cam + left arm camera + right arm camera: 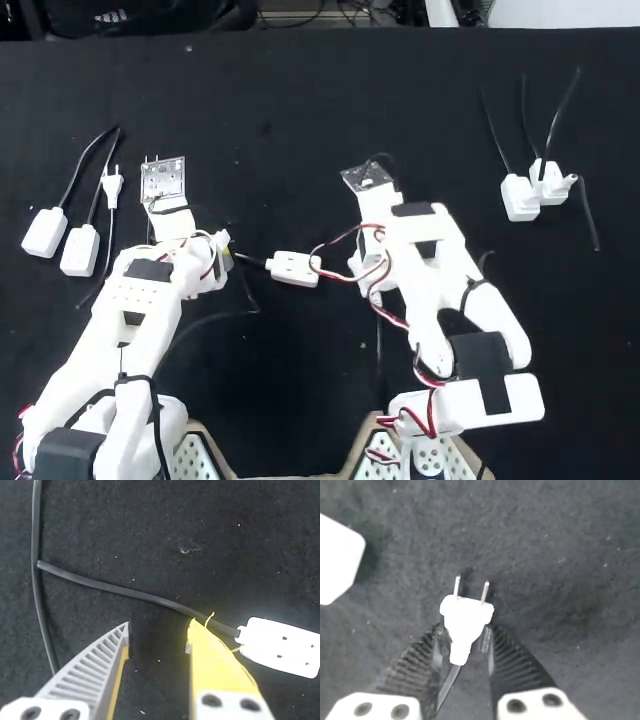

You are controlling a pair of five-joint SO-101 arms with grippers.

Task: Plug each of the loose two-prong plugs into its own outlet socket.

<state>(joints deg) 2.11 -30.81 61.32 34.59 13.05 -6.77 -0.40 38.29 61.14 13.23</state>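
My right gripper (463, 636) is shut on a white two-prong plug (465, 620), whose prongs point away from the wrist just above the black mat. In the high view that gripper (366, 178) sits centre-right of the table. A white outlet socket (293, 267) lies between the two arms, its black cable (130, 592) running off to the left. My left gripper (157, 630) is open over the bare mat beside that cable, with the socket (279, 647) close to its yellow finger (210, 655). In the high view the left gripper (165, 183) is at the left. Another loose plug (112, 187) lies left of it.
Two white blocks (60, 241) with black cords lie at the far left. Two more white pieces (535, 190) with cords sit at the far right. A white block corner (335, 565) shows near the held plug. Red and black arm wires (345, 262) loop beside the central socket.
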